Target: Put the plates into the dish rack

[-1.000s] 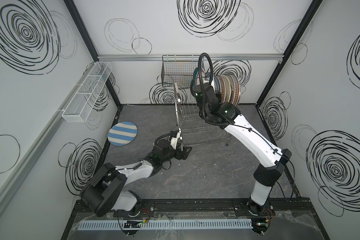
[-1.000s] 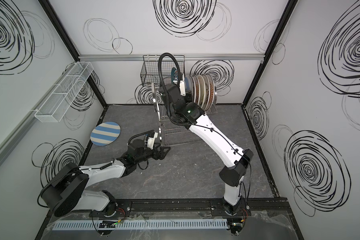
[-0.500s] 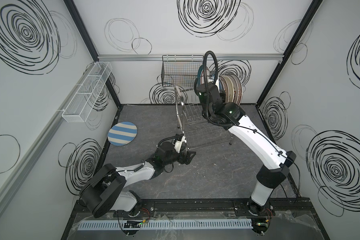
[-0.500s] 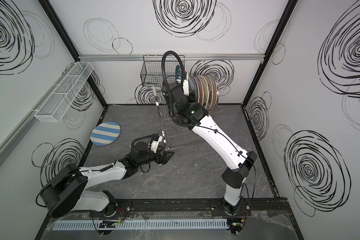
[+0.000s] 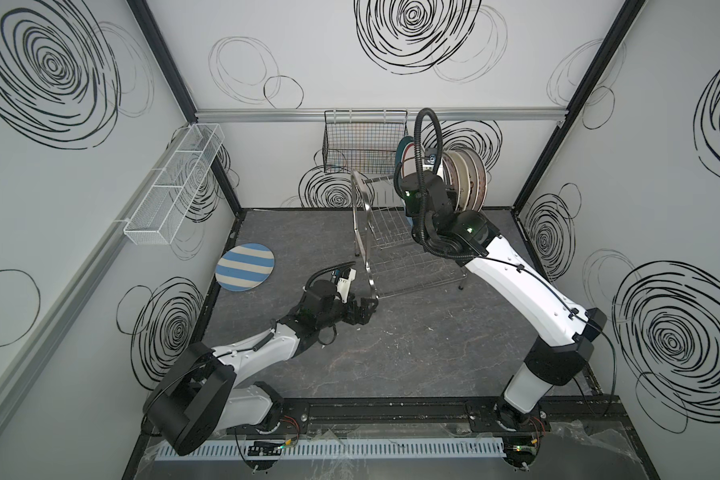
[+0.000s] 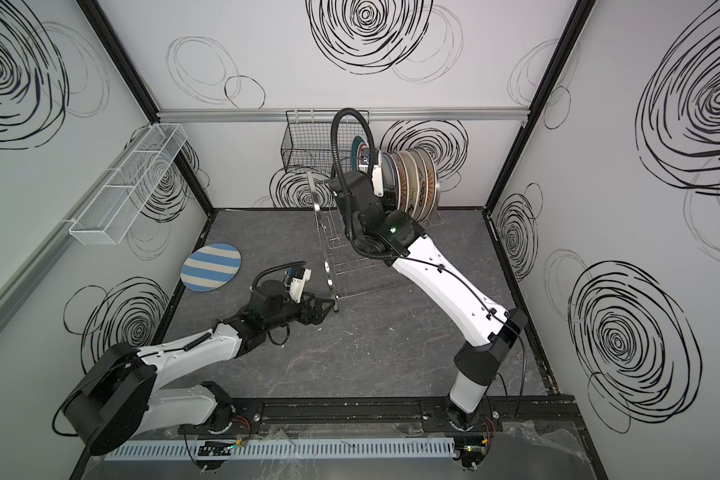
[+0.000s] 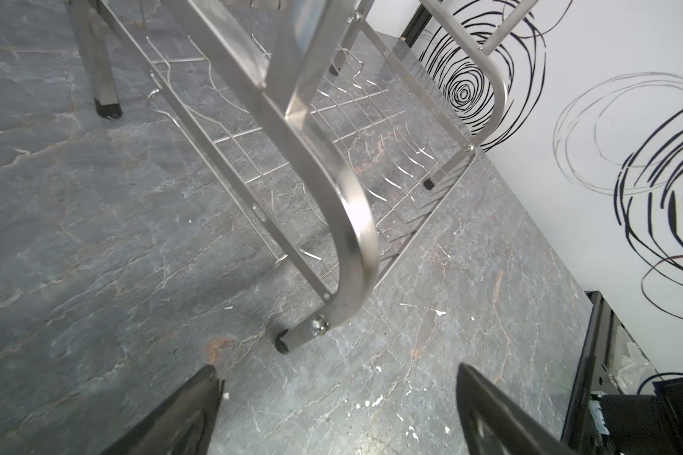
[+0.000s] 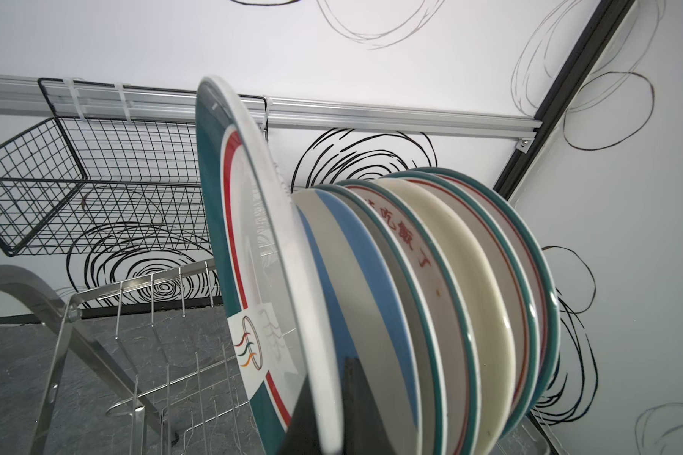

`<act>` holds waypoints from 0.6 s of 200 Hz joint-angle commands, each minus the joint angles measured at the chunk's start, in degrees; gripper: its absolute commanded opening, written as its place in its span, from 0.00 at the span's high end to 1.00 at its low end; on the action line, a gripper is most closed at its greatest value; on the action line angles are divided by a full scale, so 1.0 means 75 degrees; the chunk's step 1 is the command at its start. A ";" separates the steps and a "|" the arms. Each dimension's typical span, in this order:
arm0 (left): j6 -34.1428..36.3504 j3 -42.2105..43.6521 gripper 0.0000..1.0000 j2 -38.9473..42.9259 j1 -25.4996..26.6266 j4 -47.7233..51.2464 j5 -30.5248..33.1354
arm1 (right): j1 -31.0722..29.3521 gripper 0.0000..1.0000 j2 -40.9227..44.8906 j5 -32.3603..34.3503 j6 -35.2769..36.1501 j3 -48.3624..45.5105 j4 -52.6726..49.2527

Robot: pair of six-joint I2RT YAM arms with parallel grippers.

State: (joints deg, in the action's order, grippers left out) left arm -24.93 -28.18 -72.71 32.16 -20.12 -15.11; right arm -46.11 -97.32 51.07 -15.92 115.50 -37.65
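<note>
bright even light, faint shadows, edges warped

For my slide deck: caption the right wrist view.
Right tool grips a green-rimmed plate upright beside the plates standing in the dish rack.

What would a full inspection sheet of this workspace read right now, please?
Surface: dark grey marbled table.
Job's things: dish rack on the table; row of plates on edge in its upper tier; green-rimmed plate upright beside them; striped plate flat on the table.
Clutter: small white flecks only.
Grippers: left gripper open, near the rack's foot; right gripper shut on the green-rimmed plate.
Cables: black hose loops above the right wrist.
Surroundings: black wire basket on back wall; white mesh basket on left wall.
</note>
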 commanded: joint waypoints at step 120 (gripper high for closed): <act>-0.0379 -0.0184 0.04 0.0913 -0.0572 0.1002 0.0392 | 0.0253 0.97 0.0329 -0.0377 -0.0537 -0.0670 0.0329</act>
State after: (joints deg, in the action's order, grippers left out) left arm -27.09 -28.51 -67.55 28.95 -12.93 -14.20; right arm -44.60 -97.21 48.03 -18.28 110.80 -36.95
